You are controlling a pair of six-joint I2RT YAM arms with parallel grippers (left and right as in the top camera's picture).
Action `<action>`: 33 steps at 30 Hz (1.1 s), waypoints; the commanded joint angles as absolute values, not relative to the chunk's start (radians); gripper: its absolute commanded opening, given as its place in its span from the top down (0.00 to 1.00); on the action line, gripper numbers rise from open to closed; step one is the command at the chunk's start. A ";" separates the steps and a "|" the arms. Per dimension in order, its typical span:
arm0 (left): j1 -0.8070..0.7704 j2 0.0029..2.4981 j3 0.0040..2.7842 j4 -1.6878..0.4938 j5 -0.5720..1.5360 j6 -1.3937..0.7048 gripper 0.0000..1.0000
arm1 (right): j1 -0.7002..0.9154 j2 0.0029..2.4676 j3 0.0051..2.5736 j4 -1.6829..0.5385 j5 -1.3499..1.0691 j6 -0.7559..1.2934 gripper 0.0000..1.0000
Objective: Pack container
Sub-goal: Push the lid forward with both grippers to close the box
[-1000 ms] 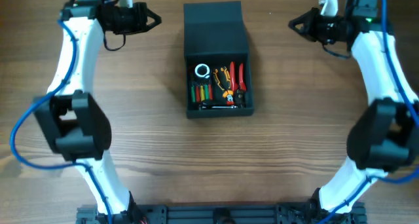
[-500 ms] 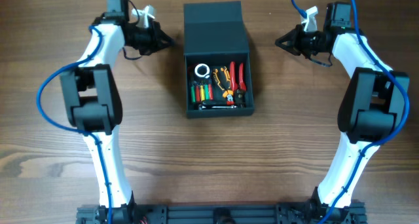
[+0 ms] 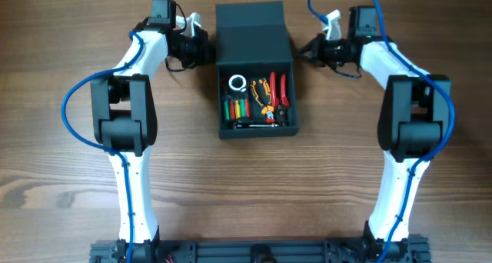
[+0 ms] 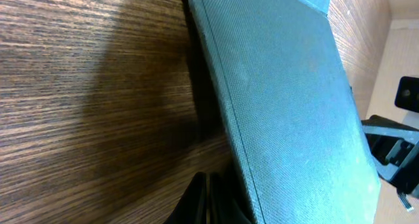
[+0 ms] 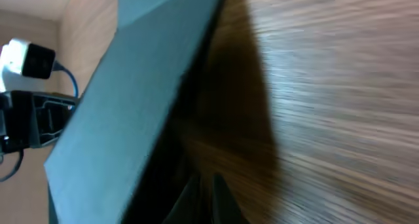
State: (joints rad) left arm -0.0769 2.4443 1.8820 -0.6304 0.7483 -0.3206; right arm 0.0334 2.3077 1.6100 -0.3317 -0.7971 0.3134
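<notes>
The dark teal-black container [image 3: 257, 131] stands open at the table's middle, its flap lid [image 3: 250, 31] laid back behind it. Inside lie a white ring [image 3: 237, 83], orange pliers [image 3: 264, 94], red pliers [image 3: 281, 89] and several screwdrivers [image 3: 236, 108]. My left gripper [image 3: 207, 49] is at the left side of the lid, and my right gripper [image 3: 301, 49] is at its right side. In the left wrist view the fingers [image 4: 208, 203] are together, low beside the teal wall [image 4: 281, 99]. In the right wrist view the fingers [image 5: 207, 199] are together beside the wall [image 5: 131, 99], blurred.
Bare wooden tabletop [image 3: 254, 194] surrounds the container. Both arms reach from the front edge along either side, their blue cables [image 3: 73, 109] looping outward. The right arm shows past the container in the left wrist view [image 4: 396, 162].
Both arms have swung inward from the far corners. Each gripper now sits close against a side of the container's lid. The container and tools have not moved.
</notes>
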 commanded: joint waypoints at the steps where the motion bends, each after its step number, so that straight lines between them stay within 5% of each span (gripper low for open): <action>1: -0.083 2.452 1.878 -0.619 0.751 -0.335 0.96 | 0.077 2.335 1.610 -0.280 -0.847 0.334 0.96; 10: -0.075 2.448 1.878 -0.416 1.022 -0.373 0.96 | 0.065 2.335 1.611 -0.113 -1.018 0.445 0.96; 21: -0.058 2.271 1.878 -0.458 0.958 -0.440 0.96 | -0.004 2.254 1.617 -0.012 -1.192 0.605 0.96; 33: -0.124 1.959 1.878 -0.886 0.672 -0.238 0.96 | 0.001 1.974 1.617 -0.448 -0.776 0.271 0.96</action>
State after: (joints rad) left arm -0.1181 2.0052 1.8782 -0.8246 0.7551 -0.2958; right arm -0.0074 2.0666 1.6127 -0.3737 -0.9436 0.4355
